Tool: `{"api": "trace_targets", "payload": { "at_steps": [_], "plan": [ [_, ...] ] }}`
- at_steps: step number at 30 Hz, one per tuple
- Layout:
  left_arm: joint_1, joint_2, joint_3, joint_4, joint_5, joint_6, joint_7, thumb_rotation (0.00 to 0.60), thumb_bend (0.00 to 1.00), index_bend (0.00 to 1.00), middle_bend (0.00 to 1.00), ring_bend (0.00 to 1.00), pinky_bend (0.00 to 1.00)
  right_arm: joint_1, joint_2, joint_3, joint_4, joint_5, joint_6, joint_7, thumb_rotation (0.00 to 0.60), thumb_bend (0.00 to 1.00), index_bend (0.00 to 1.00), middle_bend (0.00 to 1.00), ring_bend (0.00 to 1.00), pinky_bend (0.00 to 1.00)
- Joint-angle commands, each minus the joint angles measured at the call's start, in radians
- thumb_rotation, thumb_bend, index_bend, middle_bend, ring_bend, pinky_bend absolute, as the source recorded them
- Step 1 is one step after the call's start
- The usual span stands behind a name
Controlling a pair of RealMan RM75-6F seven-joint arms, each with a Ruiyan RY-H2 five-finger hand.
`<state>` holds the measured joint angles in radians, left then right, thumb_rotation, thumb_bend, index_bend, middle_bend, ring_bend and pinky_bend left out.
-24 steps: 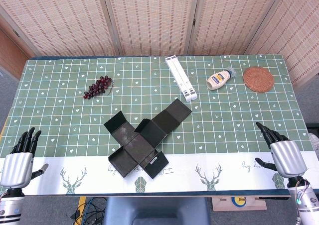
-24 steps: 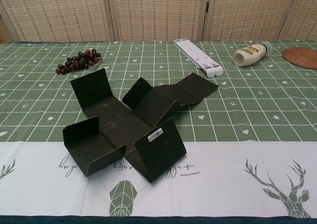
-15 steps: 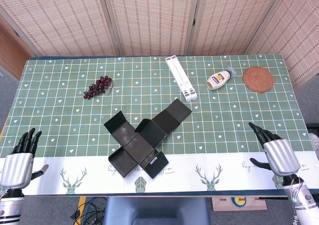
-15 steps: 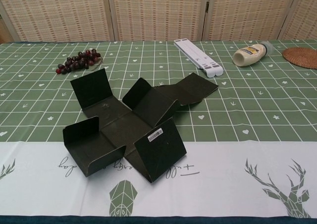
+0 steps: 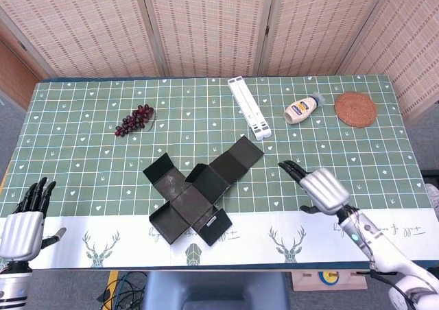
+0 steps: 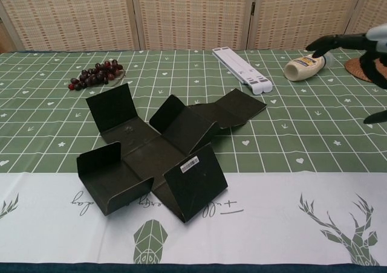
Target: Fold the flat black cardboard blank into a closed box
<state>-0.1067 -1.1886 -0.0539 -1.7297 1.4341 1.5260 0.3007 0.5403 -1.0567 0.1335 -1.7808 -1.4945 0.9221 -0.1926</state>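
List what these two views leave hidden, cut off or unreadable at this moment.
- Right hand: chest view's right edge cuts off most of it; only dark fingers show.
- Left hand: absent from the chest view.
- White label on the black cardboard blank: print too small to read in either view.
- Bottle: label text too small in the head view.

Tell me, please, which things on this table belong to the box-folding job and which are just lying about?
Part of the job:
black cardboard blank, partly folded up
right hand, open, near the blank
left hand, open, at the table edge

Lying about:
grapes
white folding stand
squeeze bottle, on its side
woven coaster
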Motion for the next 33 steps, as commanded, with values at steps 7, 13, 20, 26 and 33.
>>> {"api": "trace_targets", "payload": {
  "at_steps": [7,13,20,26,33],
  "plan": [
    [0.004,0.007,-0.005,0.002,-0.001,0.000,-0.009,0.600,0.10,0.05,0.02,0.05,0.27,0.293,-0.185,0.080,0.173,0.263,-0.318,-0.128,0.600,0.10,0.00,0.06,0.67,0.86],
    [0.005,0.009,-0.005,0.001,-0.001,-0.004,-0.016,0.600,0.10,0.05,0.02,0.05,0.27,0.429,-0.272,0.066,0.300,0.380,-0.435,-0.193,0.600,0.10,0.00,0.06,0.70,0.87],
    [0.011,0.013,-0.005,0.002,-0.002,-0.003,-0.032,0.600,0.10,0.05,0.02,0.04,0.27,0.560,-0.351,0.018,0.417,0.483,-0.499,-0.259,0.600,0.11,0.00,0.06,0.70,0.87],
    [0.014,0.015,-0.006,0.005,-0.006,-0.007,-0.037,0.600,0.10,0.05,0.02,0.04,0.27,0.639,-0.403,-0.017,0.490,0.545,-0.520,-0.276,0.600,0.11,0.00,0.06,0.70,0.87],
    [0.015,0.016,-0.008,0.011,-0.007,-0.008,-0.045,0.600,0.10,0.05,0.02,0.04,0.27,0.701,-0.460,-0.058,0.561,0.586,-0.525,-0.277,0.600,0.11,0.00,0.06,0.70,0.87]
  ]
}}
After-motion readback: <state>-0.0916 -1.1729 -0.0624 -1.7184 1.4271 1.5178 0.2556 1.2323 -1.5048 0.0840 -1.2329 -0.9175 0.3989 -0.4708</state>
